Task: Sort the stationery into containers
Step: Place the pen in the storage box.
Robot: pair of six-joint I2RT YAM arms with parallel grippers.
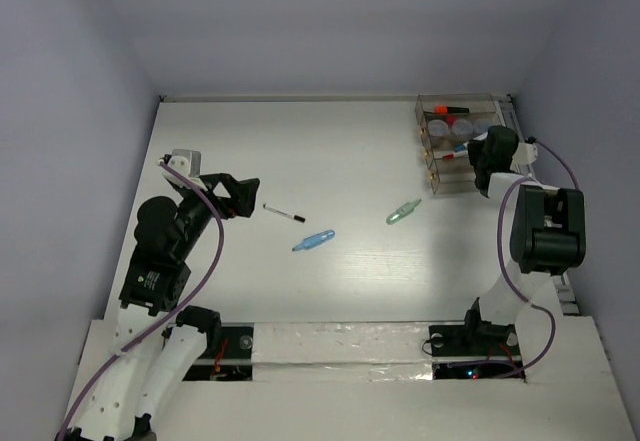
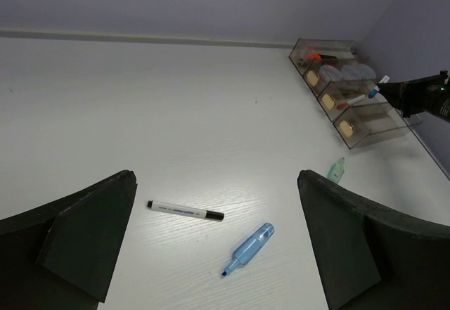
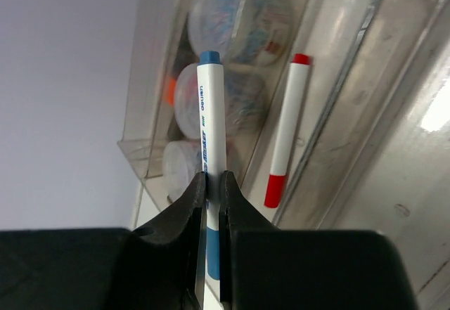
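At the organiser (image 1: 455,98), my right gripper (image 3: 211,183) was clamped shut on the blue-capped pen (image 3: 209,113). My left gripper (image 2: 216,180) hung open over the table (image 1: 300,141), near the black-capped pen (image 2: 185,211) and light blue highlighter (image 2: 252,247).

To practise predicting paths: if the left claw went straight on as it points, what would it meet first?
Probably a wall, since the open left claw points almost level, high above the pens on the table, though depth is unclear.
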